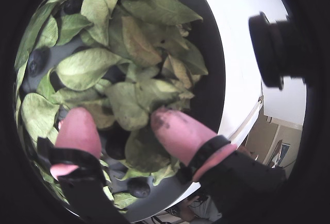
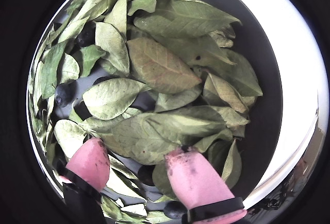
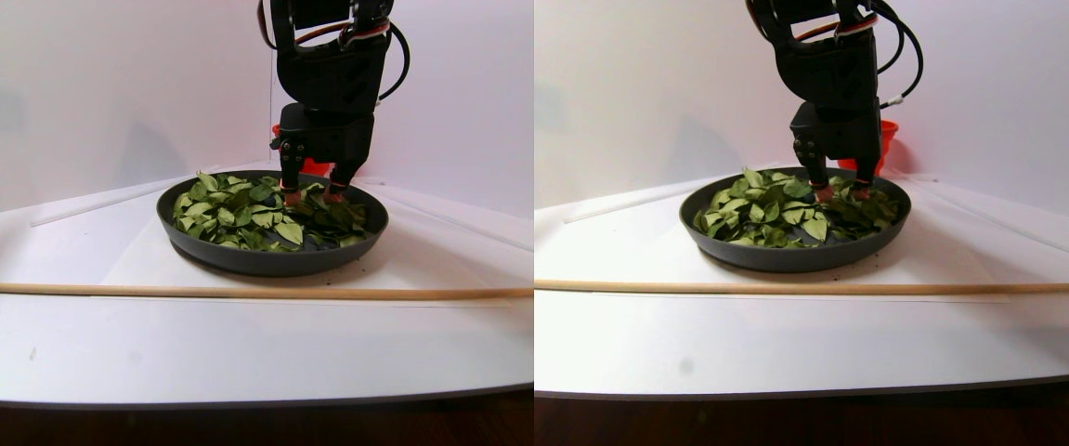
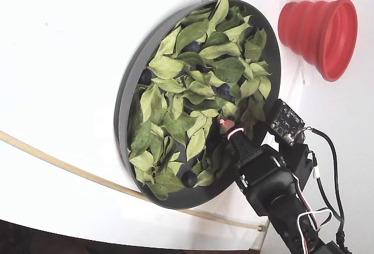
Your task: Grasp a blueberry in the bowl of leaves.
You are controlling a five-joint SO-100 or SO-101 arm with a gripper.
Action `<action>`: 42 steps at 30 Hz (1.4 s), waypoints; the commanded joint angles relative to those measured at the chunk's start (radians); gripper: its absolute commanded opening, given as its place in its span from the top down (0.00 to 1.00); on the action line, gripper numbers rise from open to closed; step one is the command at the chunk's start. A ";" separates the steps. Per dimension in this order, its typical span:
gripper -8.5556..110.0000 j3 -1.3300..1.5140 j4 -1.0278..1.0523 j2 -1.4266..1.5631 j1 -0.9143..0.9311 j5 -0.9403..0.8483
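Note:
The dark grey bowl is full of green leaves. My gripper is open, its pink fingertips down among the leaves at the bowl's edge. A dark blueberry lies between the fingers, partly under a leaf and untouched. Another blueberry lies on bare bowl floor behind the fingers. More blueberries show farther off.
A red ribbed cup stands outside the bowl, beyond the arm. A thin wooden stick lies across the white table in front of the bowl. A black camera module sticks out beside the gripper.

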 commanded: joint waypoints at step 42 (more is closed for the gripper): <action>0.74 0.146 -0.008 0.075 -0.003 0.032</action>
